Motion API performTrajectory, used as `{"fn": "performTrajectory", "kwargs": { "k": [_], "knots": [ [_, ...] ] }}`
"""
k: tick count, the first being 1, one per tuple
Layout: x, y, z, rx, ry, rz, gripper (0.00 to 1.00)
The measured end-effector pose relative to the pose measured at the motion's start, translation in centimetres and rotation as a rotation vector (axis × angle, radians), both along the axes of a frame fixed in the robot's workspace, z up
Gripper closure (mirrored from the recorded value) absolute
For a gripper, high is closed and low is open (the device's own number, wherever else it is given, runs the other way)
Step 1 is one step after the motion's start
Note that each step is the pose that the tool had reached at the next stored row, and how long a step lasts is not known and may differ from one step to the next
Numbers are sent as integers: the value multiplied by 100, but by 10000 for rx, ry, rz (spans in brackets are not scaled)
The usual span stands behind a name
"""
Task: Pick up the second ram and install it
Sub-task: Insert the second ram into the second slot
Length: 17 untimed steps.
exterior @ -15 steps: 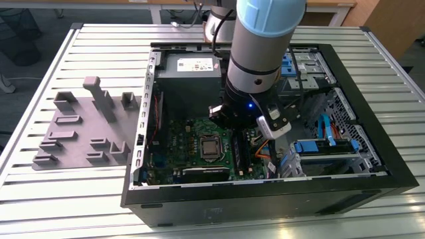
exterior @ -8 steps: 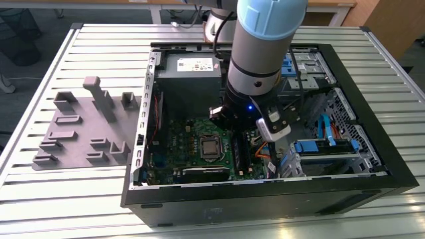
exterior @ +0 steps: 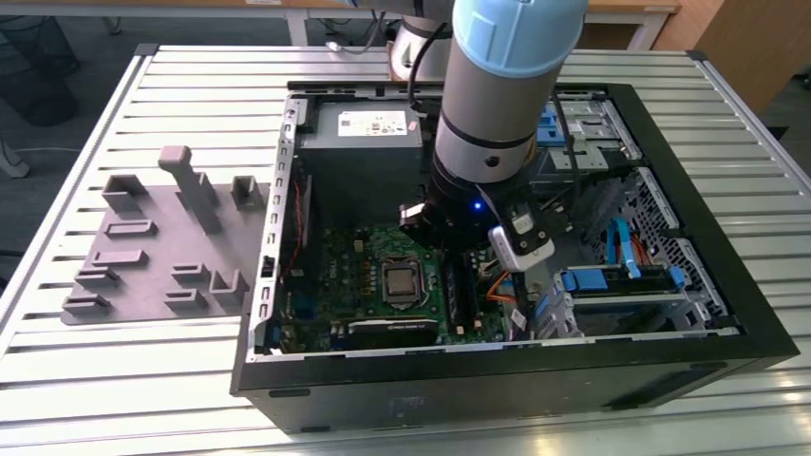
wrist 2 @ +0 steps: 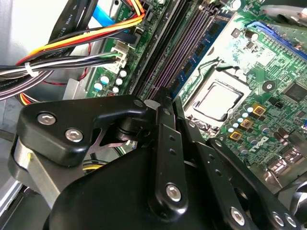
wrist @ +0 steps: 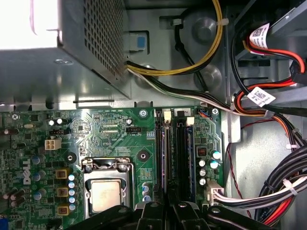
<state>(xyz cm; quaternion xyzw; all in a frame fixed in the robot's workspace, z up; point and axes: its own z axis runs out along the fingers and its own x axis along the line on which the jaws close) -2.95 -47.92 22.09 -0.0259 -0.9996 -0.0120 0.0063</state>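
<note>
Arm (exterior: 500, 104) was down inside the open black computer case (exterior: 709, 313), gripper (exterior: 459, 271) low over the large green motherboard (exterior: 348, 275). In the second wrist view, black fingers (wrist 2: 160, 143) sat nearly closed, clasping the second ram. In the first wrist view, the second ram (wrist: 167, 158), a narrow blue-green stick, seemingly stood slotted between them. It wanted a square, even press, with bundled multicoloured cables (wrist: 268, 191) crowding close.

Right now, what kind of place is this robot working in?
Probably a workshop or lab for building computers: an open computer case on a slatted metal table, its green motherboard showing, and a grey parts tray beside it.
</note>
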Motion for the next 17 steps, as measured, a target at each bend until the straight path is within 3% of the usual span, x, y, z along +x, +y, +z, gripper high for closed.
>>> {"fn": "performTrajectory", "kwargs": {
  "k": [17],
  "knots": [
    [33, 0, -37, 1, 3, 227, 86]
  ]
}}
